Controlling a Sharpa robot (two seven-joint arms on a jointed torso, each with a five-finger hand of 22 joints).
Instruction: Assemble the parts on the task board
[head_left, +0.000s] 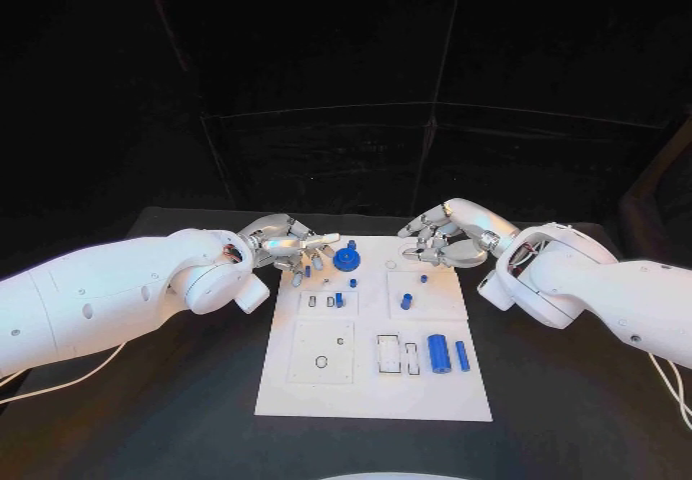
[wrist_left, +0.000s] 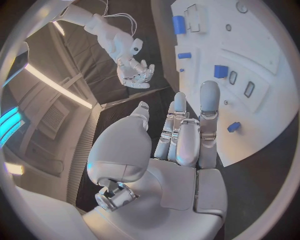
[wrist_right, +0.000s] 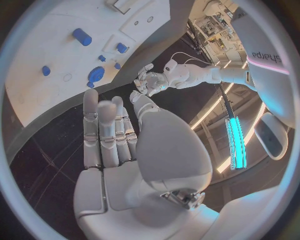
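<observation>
Task board (head_left: 310, 395) near edge lies unoccupied; both robot hands, left (head_left: 289, 245) and right (head_left: 450, 235), hover empty, fingers partly curled, at its far corners.

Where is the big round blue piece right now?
In the head view, the round blue piece sits at the far left end of the task board, just beside the left robot hand.

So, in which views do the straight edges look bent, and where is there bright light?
Both wrist views bend the task board edge into a curve; the head view keeps it straight. Bright ceiling strips glow beside the left hand and beside the right hand.
</observation>
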